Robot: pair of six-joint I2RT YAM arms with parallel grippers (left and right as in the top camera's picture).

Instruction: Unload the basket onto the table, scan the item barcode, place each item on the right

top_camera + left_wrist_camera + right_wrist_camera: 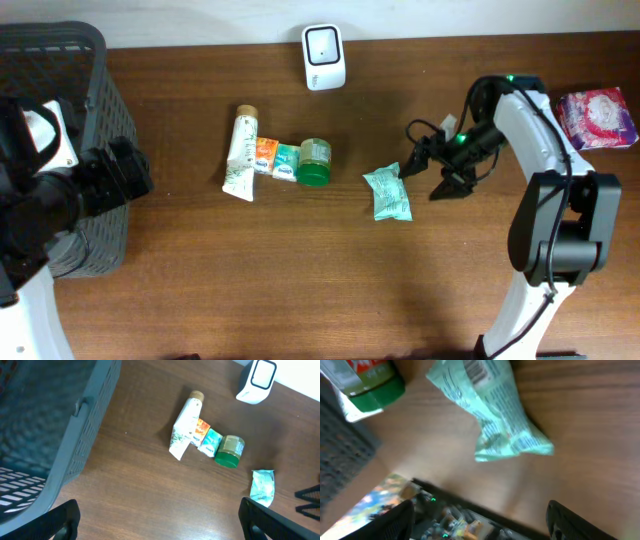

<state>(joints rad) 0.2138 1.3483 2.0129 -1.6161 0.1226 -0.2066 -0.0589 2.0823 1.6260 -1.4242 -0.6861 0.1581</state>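
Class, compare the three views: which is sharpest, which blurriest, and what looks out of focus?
Overhead: sharpest, evenly lit. Left wrist: the near basket is soft, the tube beyond clearer. Right wrist: blurriest, the green packet and its barcode smeared.

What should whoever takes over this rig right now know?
Left gripper: open, empty, beside the basket.
Right gripper: open, empty, just right of the teal packet.
The packet lies on the table, apart from the white scanner at the far edge.
Done: no scan is shown.
Left, probably: grip the packet and show its barcode to the scanner.
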